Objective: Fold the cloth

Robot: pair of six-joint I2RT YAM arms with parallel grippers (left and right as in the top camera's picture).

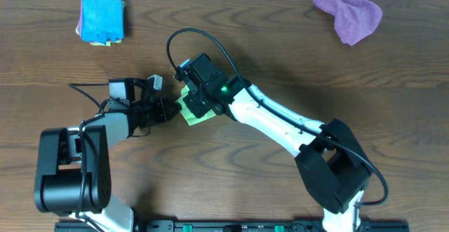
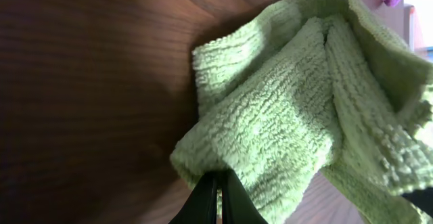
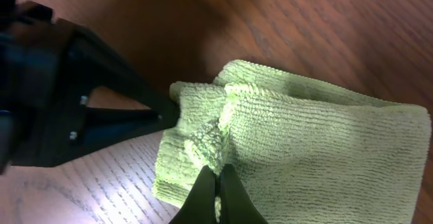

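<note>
The green cloth (image 1: pixel 196 116) lies bunched in loose layers near the centre of the desk (image 1: pixel 280 57), between the two arms. The left gripper (image 2: pixel 218 193) is closed, fingertips together, pinching one edge of the cloth. The right gripper (image 3: pixel 216 187) is likewise closed, pinching a raised ridge of the cloth close to the left gripper. The cloth appears slightly lifted at the pinch points, though this is uncertain. A blue stack (image 1: pixel 102 19) and a purple cloth (image 1: pixel 349 13) lie well apart along the far edge.
</note>
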